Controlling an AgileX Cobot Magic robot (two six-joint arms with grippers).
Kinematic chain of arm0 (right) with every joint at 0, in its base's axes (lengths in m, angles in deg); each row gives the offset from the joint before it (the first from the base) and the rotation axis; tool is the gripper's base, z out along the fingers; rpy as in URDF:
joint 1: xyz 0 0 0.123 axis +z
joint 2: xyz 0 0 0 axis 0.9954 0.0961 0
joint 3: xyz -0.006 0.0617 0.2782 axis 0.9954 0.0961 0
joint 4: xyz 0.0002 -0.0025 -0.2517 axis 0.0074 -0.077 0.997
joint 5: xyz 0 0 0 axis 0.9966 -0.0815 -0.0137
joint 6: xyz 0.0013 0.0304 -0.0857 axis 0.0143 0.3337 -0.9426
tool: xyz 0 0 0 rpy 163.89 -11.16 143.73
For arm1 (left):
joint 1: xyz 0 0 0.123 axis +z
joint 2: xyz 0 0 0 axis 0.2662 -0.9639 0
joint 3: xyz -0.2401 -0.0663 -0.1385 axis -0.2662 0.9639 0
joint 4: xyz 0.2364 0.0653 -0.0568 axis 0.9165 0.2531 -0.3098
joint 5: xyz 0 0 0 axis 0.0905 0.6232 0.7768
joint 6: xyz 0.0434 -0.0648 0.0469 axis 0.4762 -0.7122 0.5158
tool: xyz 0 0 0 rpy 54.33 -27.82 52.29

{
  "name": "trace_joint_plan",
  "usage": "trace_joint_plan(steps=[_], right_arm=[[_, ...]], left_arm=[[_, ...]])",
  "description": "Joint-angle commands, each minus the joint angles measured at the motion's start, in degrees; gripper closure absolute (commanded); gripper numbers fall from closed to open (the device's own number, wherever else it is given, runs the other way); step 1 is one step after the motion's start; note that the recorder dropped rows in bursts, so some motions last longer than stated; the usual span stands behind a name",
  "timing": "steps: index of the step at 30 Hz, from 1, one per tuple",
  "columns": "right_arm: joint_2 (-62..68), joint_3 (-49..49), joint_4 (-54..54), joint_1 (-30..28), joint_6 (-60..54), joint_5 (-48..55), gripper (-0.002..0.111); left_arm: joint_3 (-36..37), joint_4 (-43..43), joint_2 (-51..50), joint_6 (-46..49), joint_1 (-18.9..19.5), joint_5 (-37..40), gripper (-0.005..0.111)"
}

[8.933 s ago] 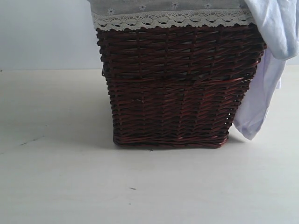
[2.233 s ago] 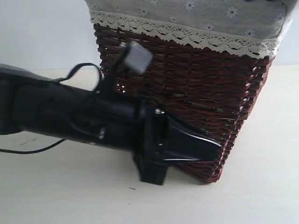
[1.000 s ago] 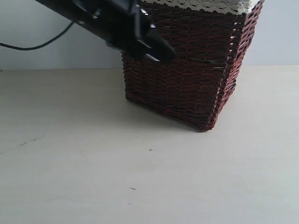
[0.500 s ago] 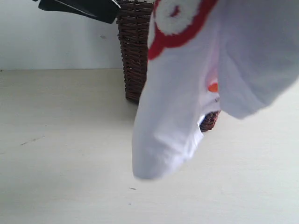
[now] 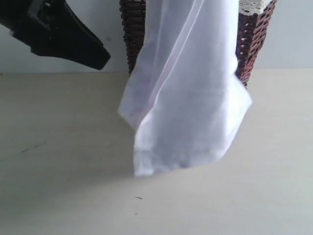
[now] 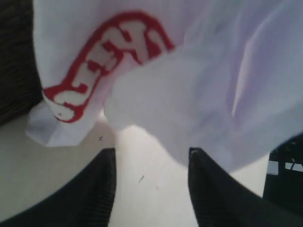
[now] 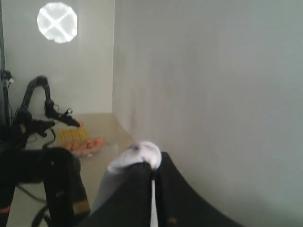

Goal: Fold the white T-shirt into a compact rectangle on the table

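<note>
The white T-shirt point(image 5: 188, 103) hangs in a long drape in front of the basket, its lower hem close over the table point(image 5: 58, 161). In the left wrist view its red-outlined lettering point(image 6: 106, 61) faces the camera. My left gripper point(image 6: 151, 153) is open just below the cloth, with only bare table between its fingers. In the exterior view it shows as a black shape at the upper left point(image 5: 95, 56), apart from the shirt. My right gripper point(image 7: 154, 163) is raised and shut on a bunched bit of the T-shirt point(image 7: 142, 152), with the wall behind it.
A dark brown wicker basket point(image 5: 131, 39) with a lace-trimmed liner point(image 5: 249, 6) stands behind the shirt, mostly hidden. The pale wall runs along the table's far edge. Small dark scuff marks dot the table point(image 5: 139, 198).
The shirt has swung and unfurled, now hanging flatter with its hem slightly higher. My left gripper has dropped down and left, and its jaws have spread wider. The right grip is unchanged.
</note>
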Motion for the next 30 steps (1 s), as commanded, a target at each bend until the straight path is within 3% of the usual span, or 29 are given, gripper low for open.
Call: trace_joint_plan(steps=[1, 5, 10, 13, 17, 20, 25, 30], right_arm=[[-0.4, 6.5, -0.9, -7.0, 0.2, -5.1, 0.108], [-0.4, 11.8, -0.9, -9.8, 0.2, -5.7, 0.108], [-1.1, 16.8, -0.9, -10.5, 0.3, -5.7, 0.108], [-2.6, 18.5, -0.9, -10.5, 0.3, -5.7, 0.108], [-3.3, 18.5, -0.9, -10.4, 0.3, -5.7, 0.108], [-3.7, 18.5, -0.9, -10.4, 0.3, -5.7, 0.108], [-3.7, 18.5, -0.9, -10.4, 0.3, -5.7, 0.108], [-3.7, 18.5, -0.9, -10.4, 0.3, -5.7, 0.108]], left_arm=[[0.2, -1.1, 1.7, -1.9, -0.1, 0.4, 0.059], [1.9, -5.4, 3.3, -2.7, -0.2, 0.4, 0.060], [11.1, -6.5, 3.5, 0.6, -5.6, 0.4, 0.060], [21.9, -4.9, 2.6, 2.8, -10.4, -10.9, 0.060], [30.4, -9.9, 0.2, 7.6, -13.1, -29.2, 0.060], [32.1, -17.9, -1.9, 13.6, -14.8, -33.3, 0.060], [32.1, -18.7, -6.3, 15.0, -19.8, -39.5, 0.059], [32.1, -18.8, -8.0, 19.0, -22.5, -41.2, 0.051]])
